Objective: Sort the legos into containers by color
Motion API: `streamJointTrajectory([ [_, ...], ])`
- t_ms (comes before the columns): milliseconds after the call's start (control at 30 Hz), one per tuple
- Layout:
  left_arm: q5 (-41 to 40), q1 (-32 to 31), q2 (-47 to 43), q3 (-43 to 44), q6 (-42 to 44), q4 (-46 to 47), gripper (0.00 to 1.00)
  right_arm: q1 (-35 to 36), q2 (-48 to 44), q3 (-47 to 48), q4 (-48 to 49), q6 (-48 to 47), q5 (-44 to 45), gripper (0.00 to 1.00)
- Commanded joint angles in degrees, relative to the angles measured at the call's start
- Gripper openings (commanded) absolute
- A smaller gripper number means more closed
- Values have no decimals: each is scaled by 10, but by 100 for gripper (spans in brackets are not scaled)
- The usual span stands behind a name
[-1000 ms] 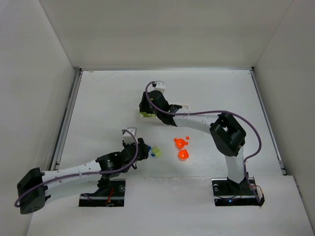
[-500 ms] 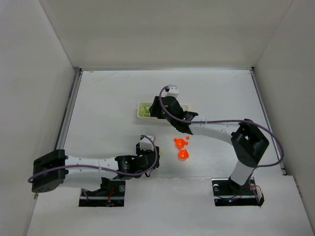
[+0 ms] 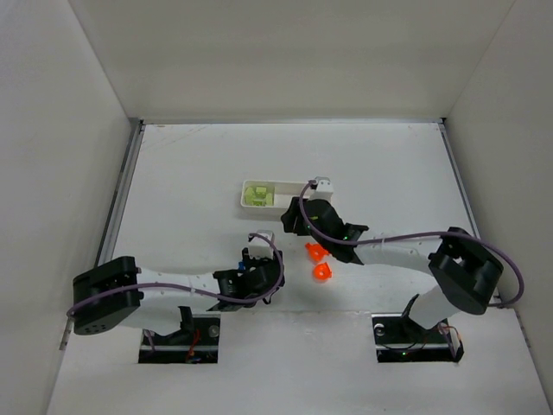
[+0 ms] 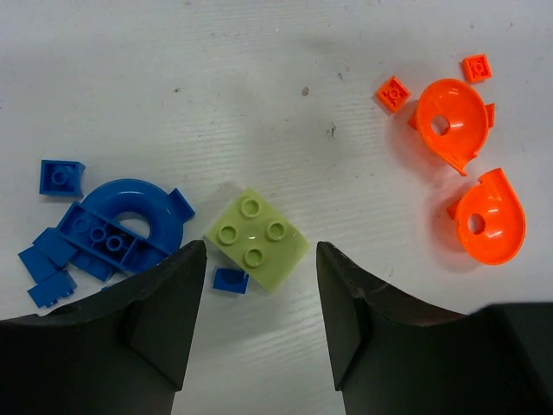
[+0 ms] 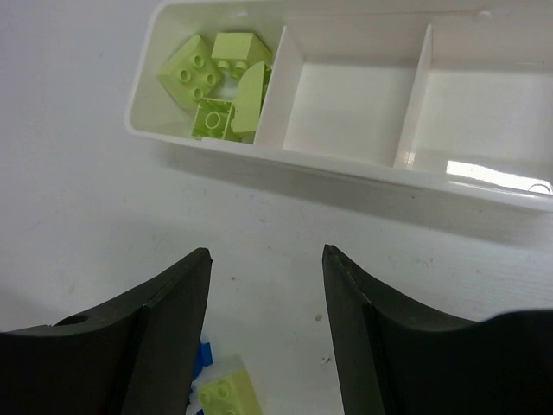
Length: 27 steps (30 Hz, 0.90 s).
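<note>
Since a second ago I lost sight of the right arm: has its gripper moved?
Yes. In the top view the right gripper has gone from over the left end of the tray rightward and toward its base, to beside the tray's near wall.

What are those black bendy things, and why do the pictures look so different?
Those are two robot arms, fixed to a white table. Each ends in a pincer for grabbing. One picture is taken from above and shows both arms. The other two come from little cameras on the wrists, so you see each pincer's two dark fingers at the bottom. The left pincer is open, pointing at a loose green brick, with blue pieces on one side and orange pieces on the other. The right pincer is open too, facing a white tray with three boxes. One end box has green bricks; the other two are empty. Nothing is held.
</note>
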Motion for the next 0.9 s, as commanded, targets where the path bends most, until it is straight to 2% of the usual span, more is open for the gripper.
streamJointTrajectory([
  [0, -12, 7, 21, 17, 7, 52, 51, 4, -41, -20, 70, 17, 14, 61],
  [300, -7, 17, 46, 19, 5, 48, 51, -17, -106, -59, 71, 19, 10, 68],
  [600, -4, 23, 93, 41, 15, 70, 51, -16, -115, -92, 72, 23, 9, 69],
  [867, -2, 28, 124, 61, 23, 69, 53, -16, -162, -137, 78, 28, 7, 71],
])
